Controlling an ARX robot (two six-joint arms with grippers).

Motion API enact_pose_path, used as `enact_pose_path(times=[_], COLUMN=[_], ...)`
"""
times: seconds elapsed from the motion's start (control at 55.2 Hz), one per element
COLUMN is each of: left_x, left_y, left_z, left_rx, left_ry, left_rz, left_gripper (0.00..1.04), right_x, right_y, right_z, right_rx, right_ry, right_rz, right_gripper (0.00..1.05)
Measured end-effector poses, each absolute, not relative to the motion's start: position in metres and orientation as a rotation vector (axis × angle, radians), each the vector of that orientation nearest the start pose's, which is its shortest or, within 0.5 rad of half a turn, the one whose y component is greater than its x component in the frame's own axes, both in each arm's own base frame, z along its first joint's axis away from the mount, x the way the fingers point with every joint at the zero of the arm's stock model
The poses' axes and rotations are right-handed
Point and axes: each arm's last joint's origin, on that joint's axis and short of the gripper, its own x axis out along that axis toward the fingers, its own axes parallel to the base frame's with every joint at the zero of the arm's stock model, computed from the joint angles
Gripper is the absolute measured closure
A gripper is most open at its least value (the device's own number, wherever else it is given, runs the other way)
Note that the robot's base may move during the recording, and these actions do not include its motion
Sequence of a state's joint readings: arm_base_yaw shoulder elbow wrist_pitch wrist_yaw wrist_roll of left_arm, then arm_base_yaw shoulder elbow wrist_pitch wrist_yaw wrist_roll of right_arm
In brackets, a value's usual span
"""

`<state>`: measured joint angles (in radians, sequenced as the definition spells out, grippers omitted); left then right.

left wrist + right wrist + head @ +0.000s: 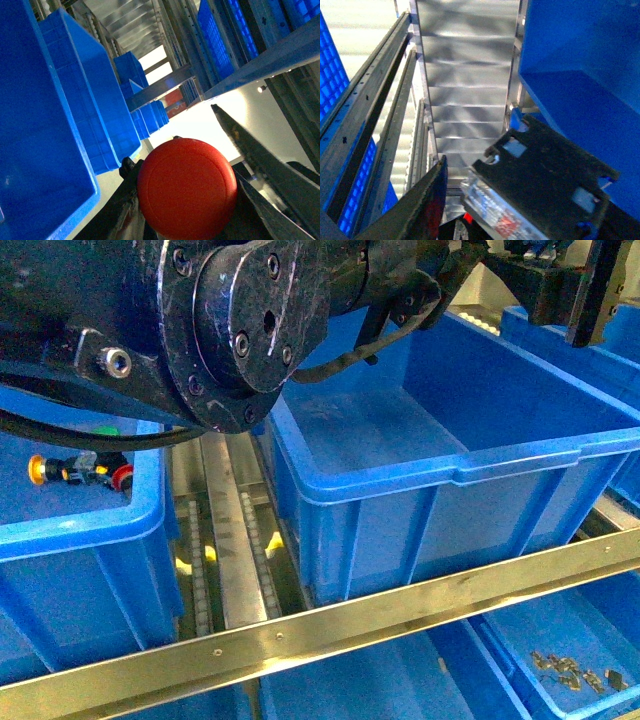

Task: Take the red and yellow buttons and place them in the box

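Far left in the front view, the left blue bin holds a yellow-capped button and a red-capped button. Both lie on their sides on its floor, near each other, and a green cap peeks out just behind them. My right arm fills the top left of that view, with its round joint housing above the gap between that bin and the box. Roller tracks run through the gap. The box is the deep blue bin in the middle. A steel rail crosses in front of it. Below the rail at far right, a lower bin carries a few small grey metal parts. My left arm shows as a dark shape in the top right corner.

On the left wrist camera, the left gripper is clamped on the held red button. Its domed cap faces the lens, pinched between the dark fingers. Stacked blue bins stand off to one side.

On the right wrist camera, the right gripper sits beside a blue bin wall and a steel shelf. I can't tell how far it is open.
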<state>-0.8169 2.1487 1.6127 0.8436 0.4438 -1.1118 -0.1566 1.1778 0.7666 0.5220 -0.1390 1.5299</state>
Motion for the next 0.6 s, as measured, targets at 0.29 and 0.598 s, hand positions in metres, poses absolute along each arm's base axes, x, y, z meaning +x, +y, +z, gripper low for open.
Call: enact_pose_path(times=[0.29,0.598], left_x=[0.328,0.324], left_y=[-0.367,-0.344], left_z=[0.283,0.279], left_rx=[-1.021,-0.951], left_ry=[0.408,0.332], left_rz=[-1.285,-1.17], left_gripper=[0.72,0.29], right_x=[0.261,0.264], right_y=[-0.038,-0.051], right_z=[0.314,0.31], right_rx=[1.523,1.466], right_ry=[-0.099,-0.14], right_rz=[0.061,0.007], right_gripper=[0.63,0.63])
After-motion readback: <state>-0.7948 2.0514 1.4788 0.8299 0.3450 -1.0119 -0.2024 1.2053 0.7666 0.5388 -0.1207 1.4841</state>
